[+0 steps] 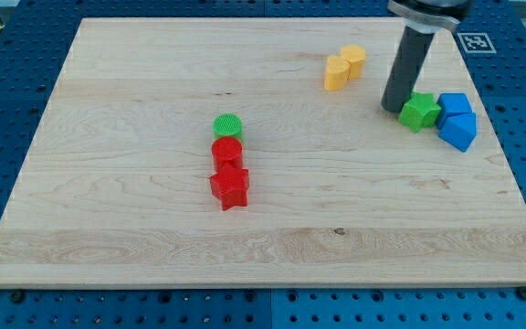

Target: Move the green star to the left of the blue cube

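Observation:
The green star [420,111] lies at the view's right, touching the left side of a blue cube [452,104]. A second blue block [459,130] sits just below that cube. My tip [394,109] rests on the board at the star's left edge, touching it.
Two yellow blocks [344,68] sit left of the rod, toward the view's top. At mid-board a green cylinder [228,125], a red cylinder [227,151] and a red star [230,187] form a column. The board's right edge [510,174] is near the blue blocks.

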Available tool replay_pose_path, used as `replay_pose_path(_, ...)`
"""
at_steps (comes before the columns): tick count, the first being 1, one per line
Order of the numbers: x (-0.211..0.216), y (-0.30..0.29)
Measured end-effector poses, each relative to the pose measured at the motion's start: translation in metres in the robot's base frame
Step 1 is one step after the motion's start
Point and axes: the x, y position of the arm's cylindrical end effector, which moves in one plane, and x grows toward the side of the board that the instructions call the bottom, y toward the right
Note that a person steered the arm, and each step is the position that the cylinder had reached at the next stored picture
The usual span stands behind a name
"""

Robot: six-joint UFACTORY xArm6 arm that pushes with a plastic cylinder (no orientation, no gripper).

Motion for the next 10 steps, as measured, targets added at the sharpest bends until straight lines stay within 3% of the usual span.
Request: replay_pose_path(10,0.005,-0.070)
